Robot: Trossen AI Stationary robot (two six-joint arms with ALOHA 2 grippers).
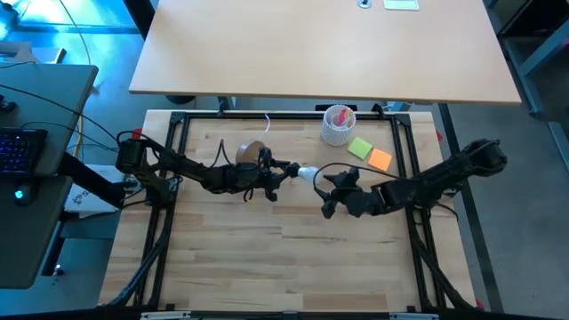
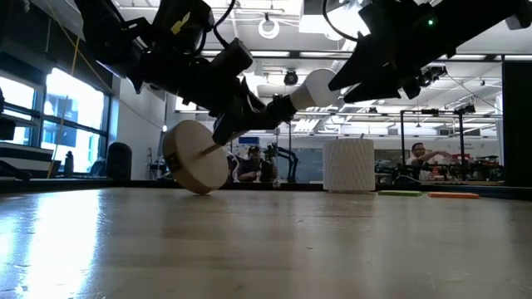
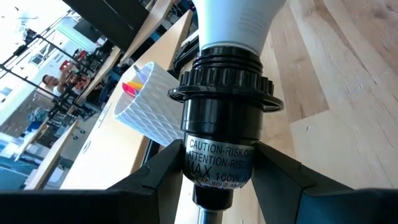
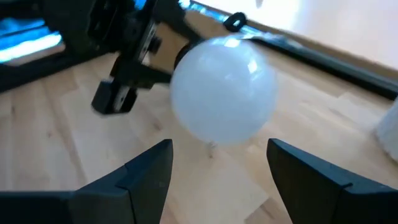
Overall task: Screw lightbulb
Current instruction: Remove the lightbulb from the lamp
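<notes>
A white lightbulb (image 1: 305, 172) sits with its base in the black socket (image 3: 224, 112) of a lamp stand with a round wooden disc (image 1: 252, 152). The stand is tipped over, and the disc's lower rim (image 2: 198, 188) is down at the table. My left gripper (image 1: 283, 167) is shut on the socket. My right gripper (image 1: 325, 190) is open at the bulb's round end. In the right wrist view its fingers (image 4: 149, 168) stand on either side of the bulb (image 4: 224, 90), apart from it. In the low view the bulb (image 2: 318, 87) is well above the table. My left gripper pinches the black socket's lower barrel (image 3: 219, 163) between its two fingers (image 3: 280, 180), below the ribbed collar. The fingers come from the table's left side, roughly along the socket. The socket is lifted and slants up, with the bulb at its free end.
A white perforated cup with pink contents (image 1: 339, 124) stands at the back of the table. A green note (image 1: 360, 148) and an orange note (image 1: 380, 160) lie beside it. Bare wood lies toward the near edge. People show in the room beyond.
</notes>
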